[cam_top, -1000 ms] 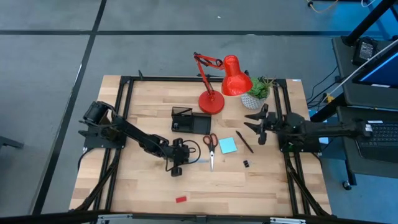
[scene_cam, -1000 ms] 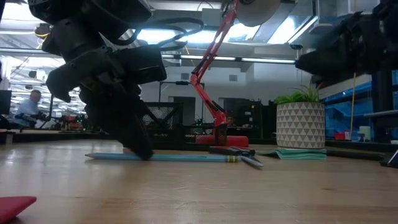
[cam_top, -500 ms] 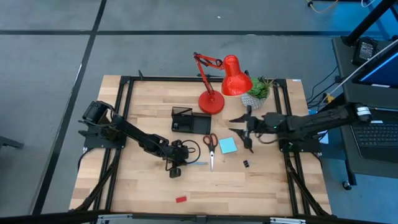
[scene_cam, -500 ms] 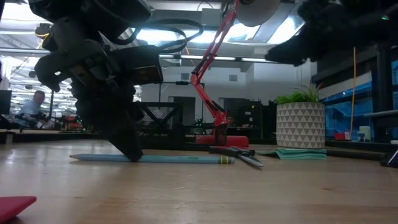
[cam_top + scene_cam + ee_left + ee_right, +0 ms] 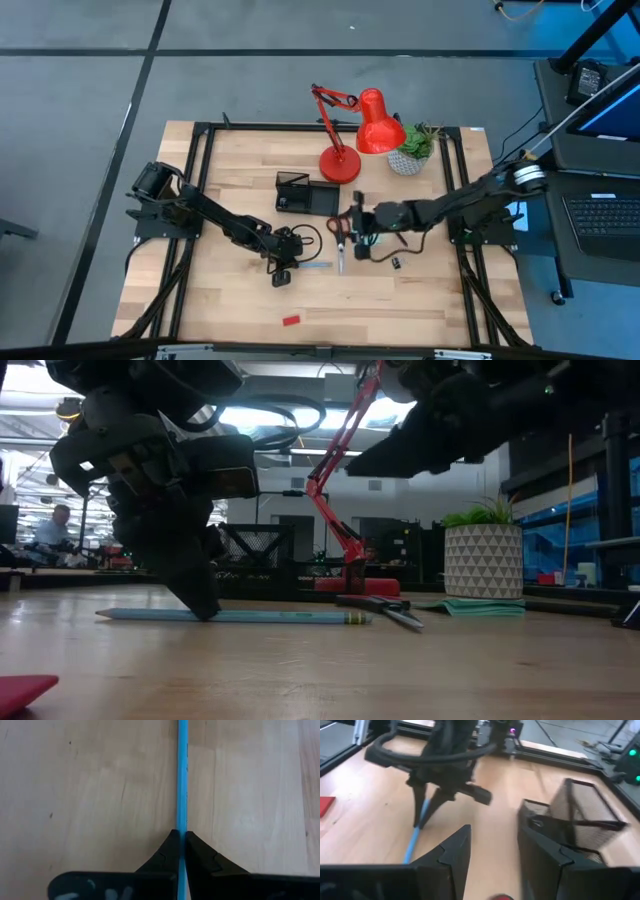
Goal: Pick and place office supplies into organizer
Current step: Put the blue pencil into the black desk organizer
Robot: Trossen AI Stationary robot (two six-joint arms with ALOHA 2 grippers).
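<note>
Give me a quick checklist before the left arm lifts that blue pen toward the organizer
1. Left gripper shut on the blue pen: ok.
2. Pen clear of the table: not ok, it lies flat on the wood in the low view.
3. Grip near the pen's middle: ok, the fingers hold it only a little off centre.
4. Organizer unobstructed: cannot tell; the right gripper, open, hovers beside it over the scissors.
5. Arms apart: ok, a gap shows between them from above.
</note>
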